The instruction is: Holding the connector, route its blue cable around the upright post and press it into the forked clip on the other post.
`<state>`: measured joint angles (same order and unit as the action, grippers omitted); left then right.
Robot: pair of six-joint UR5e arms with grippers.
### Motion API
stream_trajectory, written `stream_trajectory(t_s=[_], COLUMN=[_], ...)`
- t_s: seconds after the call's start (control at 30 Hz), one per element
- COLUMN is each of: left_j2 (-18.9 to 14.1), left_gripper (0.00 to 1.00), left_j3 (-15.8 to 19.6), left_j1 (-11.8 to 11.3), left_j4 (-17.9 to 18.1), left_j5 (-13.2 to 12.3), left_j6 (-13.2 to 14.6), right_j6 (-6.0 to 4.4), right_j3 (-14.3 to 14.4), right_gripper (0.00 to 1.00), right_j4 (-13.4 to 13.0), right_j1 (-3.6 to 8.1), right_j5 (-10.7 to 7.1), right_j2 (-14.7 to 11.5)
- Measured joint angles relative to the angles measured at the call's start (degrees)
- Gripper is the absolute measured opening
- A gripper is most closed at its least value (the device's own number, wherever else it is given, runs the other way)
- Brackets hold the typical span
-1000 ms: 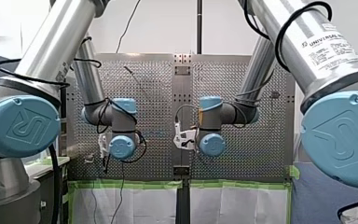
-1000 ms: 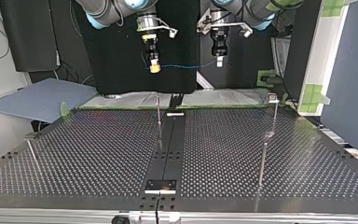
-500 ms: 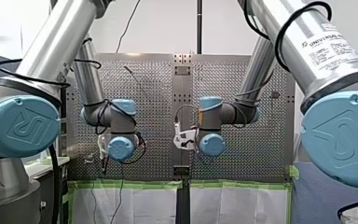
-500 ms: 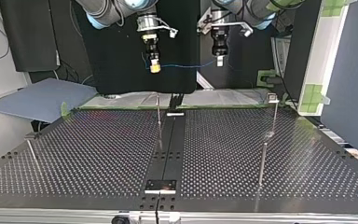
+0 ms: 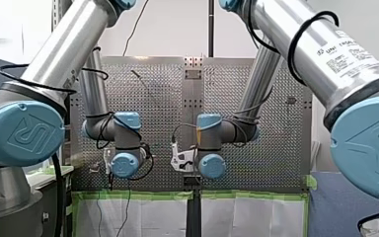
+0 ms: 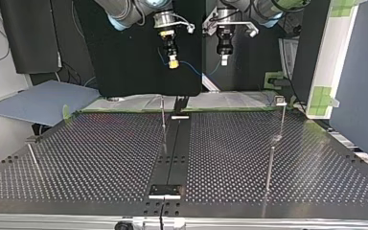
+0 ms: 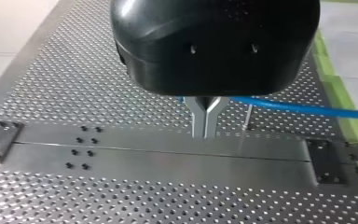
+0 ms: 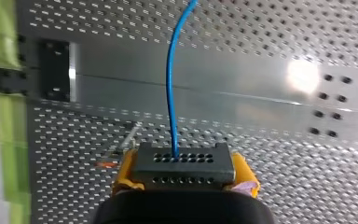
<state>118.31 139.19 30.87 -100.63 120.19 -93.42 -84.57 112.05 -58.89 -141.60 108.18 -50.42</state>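
High at the upper middle of the top view, well above the perforated table (image 6: 100, 158), the blue cable (image 6: 199, 72) hangs in a shallow sag between the two grippers. It looks thin, light and limp: I judge it will bend easily around the upright post (image 6: 163, 120) but needs tension to stay put. The connector (image 8: 182, 161) is a small rigid black block with rows of holes; its flat sides are the place to hold, not the cable's root, which could kink. My right gripper (image 8: 185, 173) is clenched on those sides, yellow pads (image 8: 125, 170) against the block, the cable running out ahead. My left gripper (image 7: 204, 133) has its metal fingers (image 7: 197, 119) pressed together, pinching the cable further along; smooth metal may let it slip. A post with a small head (image 6: 281, 100) stands at the top view's right; whether that is the forked clip I cannot tell.
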Motion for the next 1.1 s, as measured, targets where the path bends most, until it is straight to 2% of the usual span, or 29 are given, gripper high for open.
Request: stream_trajectory(t_s=[0.2, 0.37, 0.47, 0.6, 0.8, 1.1], left_j2=[0.0, -0.6, -1.7, -3.7, -6.5, -10.8], left_gripper=[0.0, 0.0, 0.0, 0.0, 0.0, 0.0], left_j3=[0.0, -0.6, -1.8, -3.0, -3.7, -6.7], left_j1=[0.0, -0.7, -1.3, -1.7, -2.8, -4.6], left_j4=[2.8, 3.4, 2.6, 0.7, -2.1, -6.4], left_j5=[0.0, 0.7, 1.2, 1.4, 1.7, 3.8], left_j6=[0.0, -0.1, 0.2, 0.5, 0.6, 0.1], right_j6=[0.0, -0.31, -1.33, -3.17, -5.75, -9.96], right_j3=[0.0, -0.4, -1.4, -3.2, -5.3, -8.2], right_gripper=[0.0, 0.0, 0.0, 0.0, 0.0, 0.0], right_j4=[0.0, 0.3, 1.3, 3.2, 5.8, 10.0], right_j1=[-0.2, -0.13, -0.27, -0.44, -0.2, 0.25], right_j5=[0.02, 0.33, 1.34, 2.41, 1.34, 0.9], right_j2=[2.9, 4.2, 3.5, 1.8, -0.8, -5.1])
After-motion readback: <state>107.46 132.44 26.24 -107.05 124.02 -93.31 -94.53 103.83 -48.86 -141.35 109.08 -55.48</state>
